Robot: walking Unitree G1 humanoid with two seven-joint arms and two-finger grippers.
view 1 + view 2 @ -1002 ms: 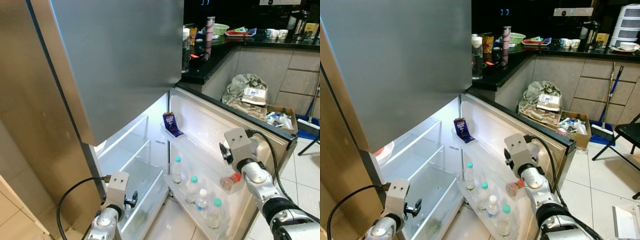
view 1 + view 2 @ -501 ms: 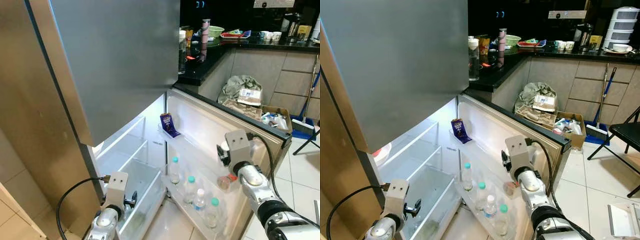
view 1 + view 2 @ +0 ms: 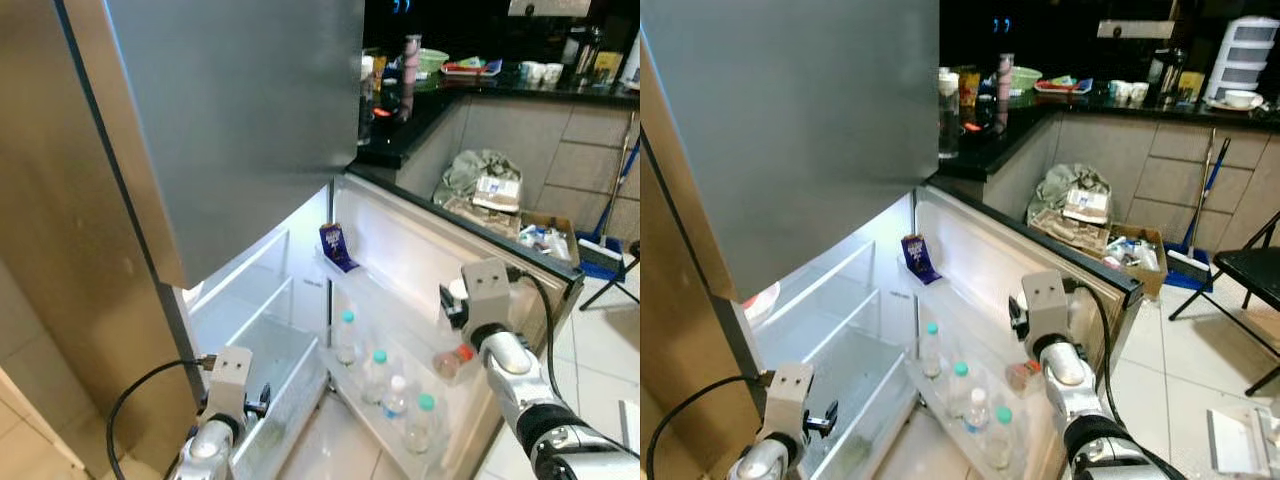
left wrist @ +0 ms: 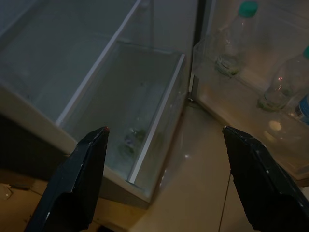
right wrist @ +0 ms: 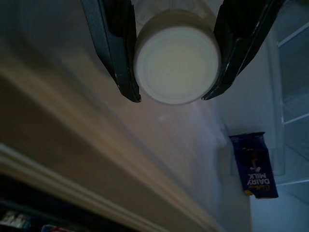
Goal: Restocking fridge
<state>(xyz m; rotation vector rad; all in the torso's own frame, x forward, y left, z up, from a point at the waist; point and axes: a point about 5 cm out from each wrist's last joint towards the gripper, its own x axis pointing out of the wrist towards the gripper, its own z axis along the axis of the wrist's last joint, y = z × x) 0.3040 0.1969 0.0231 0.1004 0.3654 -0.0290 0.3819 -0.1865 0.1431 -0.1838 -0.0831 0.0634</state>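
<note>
Fingers of your right gripper pinch a small jar w/ a white lid, held against the fridge door just above the door shelf where four bottles stand. Your left gripper hangs low by the crisper drawer, fingers spread wide, nothing in them. Chocolate bar sits on the upper door shelf.

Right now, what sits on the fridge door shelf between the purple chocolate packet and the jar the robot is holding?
Nothing stands between the chocolate packet and the jar, seen in both eye views.
</note>
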